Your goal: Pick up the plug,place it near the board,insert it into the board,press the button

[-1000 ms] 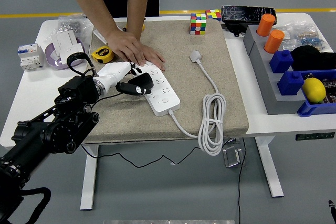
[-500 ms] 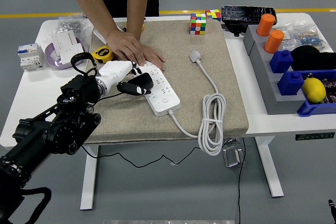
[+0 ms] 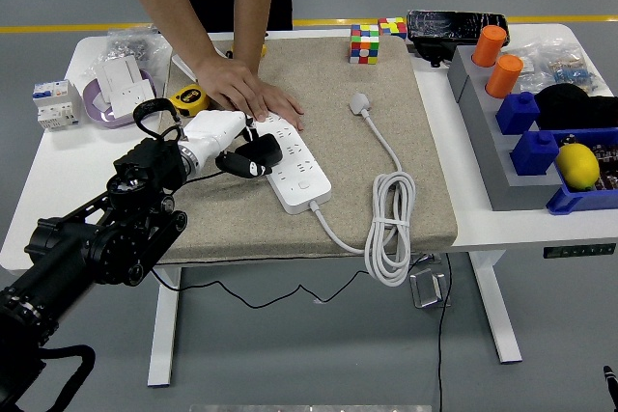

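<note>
A white power strip (image 3: 301, 177) lies slantwise on the beige mat (image 3: 425, 180). My left hand (image 3: 235, 143), white with dark fingertips, is at the strip's left edge, shut on a black plug (image 3: 255, 152). The plug hovers over the strip's near-left sockets, and its thin black cable trails back toward the table's front. A person's hand (image 3: 253, 96) lies flat on the strip's far end and holds it down. The right arm is out of view.
The strip's own white plug (image 3: 360, 101) and coiled white cable (image 3: 390, 231) lie right of it. A yellow tape measure (image 3: 187, 98) sits by the person's wrist. Cubes (image 3: 364, 43), grey and blue bins (image 3: 512, 147) and a lemon (image 3: 577, 165) stand at the right.
My left hand with the black plug has crept slightly farther along the strip's left edge. The person's hand has stayed on the strip.
</note>
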Controlling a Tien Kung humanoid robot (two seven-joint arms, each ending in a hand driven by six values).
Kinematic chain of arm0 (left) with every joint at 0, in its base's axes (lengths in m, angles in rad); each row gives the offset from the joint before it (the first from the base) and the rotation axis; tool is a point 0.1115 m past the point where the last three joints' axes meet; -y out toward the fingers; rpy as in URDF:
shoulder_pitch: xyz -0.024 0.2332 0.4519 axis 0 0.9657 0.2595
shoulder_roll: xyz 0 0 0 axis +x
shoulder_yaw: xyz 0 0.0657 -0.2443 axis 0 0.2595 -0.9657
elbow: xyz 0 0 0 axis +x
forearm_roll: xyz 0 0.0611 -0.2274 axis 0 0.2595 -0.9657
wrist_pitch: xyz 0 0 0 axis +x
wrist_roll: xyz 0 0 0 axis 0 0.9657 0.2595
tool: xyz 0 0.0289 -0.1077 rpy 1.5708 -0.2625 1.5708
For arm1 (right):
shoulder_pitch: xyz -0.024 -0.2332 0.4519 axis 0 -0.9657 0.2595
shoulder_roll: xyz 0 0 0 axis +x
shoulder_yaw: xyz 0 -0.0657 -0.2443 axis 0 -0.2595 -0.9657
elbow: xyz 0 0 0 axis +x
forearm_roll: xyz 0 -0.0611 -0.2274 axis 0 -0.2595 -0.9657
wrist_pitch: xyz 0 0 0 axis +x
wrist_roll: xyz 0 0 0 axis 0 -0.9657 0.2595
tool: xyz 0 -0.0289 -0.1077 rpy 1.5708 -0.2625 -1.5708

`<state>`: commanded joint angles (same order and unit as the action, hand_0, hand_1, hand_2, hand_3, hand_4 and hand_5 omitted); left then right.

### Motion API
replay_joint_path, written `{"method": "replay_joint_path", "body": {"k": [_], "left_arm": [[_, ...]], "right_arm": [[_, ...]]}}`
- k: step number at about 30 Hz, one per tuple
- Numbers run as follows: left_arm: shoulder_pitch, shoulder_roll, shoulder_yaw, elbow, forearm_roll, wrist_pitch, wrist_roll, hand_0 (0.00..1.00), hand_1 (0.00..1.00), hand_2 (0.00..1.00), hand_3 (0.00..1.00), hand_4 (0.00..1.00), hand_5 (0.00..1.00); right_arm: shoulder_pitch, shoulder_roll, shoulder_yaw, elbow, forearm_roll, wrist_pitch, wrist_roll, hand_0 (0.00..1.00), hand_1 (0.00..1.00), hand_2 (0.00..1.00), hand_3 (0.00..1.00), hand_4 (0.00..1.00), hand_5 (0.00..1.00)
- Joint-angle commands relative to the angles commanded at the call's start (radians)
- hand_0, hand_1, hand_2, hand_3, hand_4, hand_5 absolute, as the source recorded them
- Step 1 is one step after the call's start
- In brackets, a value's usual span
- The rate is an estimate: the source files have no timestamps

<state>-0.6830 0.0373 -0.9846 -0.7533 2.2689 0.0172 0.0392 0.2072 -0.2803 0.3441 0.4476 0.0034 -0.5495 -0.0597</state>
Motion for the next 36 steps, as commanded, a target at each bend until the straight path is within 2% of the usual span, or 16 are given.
{"method": "replay_joint_path", "body": {"k": [3,4,9,10,15,16,21,22,36], "left_arm": [[0.0,0.0,0.001,0.001,0.0,0.004,-0.002,0.625,0.678,0.63,0.554,0.746,0.42],[0.0,0.0,0.001,0.002,0.0,0.005,-0.002,0.617,0.66,0.623,0.538,0.692,0.351],[0.002,-0.002,0.005,0.005,0.0,0.014,-0.006,0.617,0.66,0.623,0.538,0.692,0.351],[0.002,-0.002,0.006,0.004,0.0,0.015,-0.007,0.591,0.648,0.613,0.518,0.665,0.299],[0.004,-0.003,0.013,0.002,0.0,0.017,-0.006,0.591,0.648,0.613,0.518,0.665,0.299],[0.005,-0.003,0.014,0.001,0.0,0.012,-0.005,0.519,0.624,0.578,0.451,0.655,0.28],[0.01,-0.002,0.016,-0.006,0.0,0.002,-0.003,0.519,0.624,0.578,0.451,0.655,0.28],[0.011,-0.001,0.017,-0.008,0.0,0.002,-0.003,0.468,0.619,0.553,0.417,0.635,0.26],[0.016,0.008,0.014,-0.04,-0.002,-0.008,0.002,0.464,0.619,0.537,0.388,0.622,0.246]], "right_arm": [[0.0,0.0,0.0,0.0,0.0,0.0,0.0,0.931,0.873,0.817,0.844,0.998,0.998],[-0.001,0.0,-0.001,0.0,0.0,0.0,0.0,0.931,0.873,0.818,0.844,0.998,0.998],[-0.002,0.0,-0.003,0.0,0.0,0.0,-0.001,0.931,0.873,0.818,0.844,0.998,0.998],[-0.002,0.0,-0.002,0.0,0.0,-0.001,-0.001,0.931,0.873,0.818,0.844,0.998,0.998],[-0.003,-0.001,-0.002,0.0,0.0,-0.001,-0.001,0.931,0.873,0.818,0.844,0.998,0.998],[-0.003,-0.002,-0.002,0.0,0.001,-0.001,-0.001,0.931,0.873,0.818,0.844,0.998,0.998],[-0.006,-0.001,-0.001,0.0,0.0,-0.003,-0.002,0.931,0.873,0.818,0.844,0.998,0.998],[-0.006,-0.001,-0.001,0.0,0.0,-0.003,-0.002,0.931,0.873,0.818,0.844,0.998,0.998],[-0.006,0.0,0.001,0.0,-0.001,-0.003,-0.003,0.93,0.873,0.818,0.844,0.998,0.998]]}}
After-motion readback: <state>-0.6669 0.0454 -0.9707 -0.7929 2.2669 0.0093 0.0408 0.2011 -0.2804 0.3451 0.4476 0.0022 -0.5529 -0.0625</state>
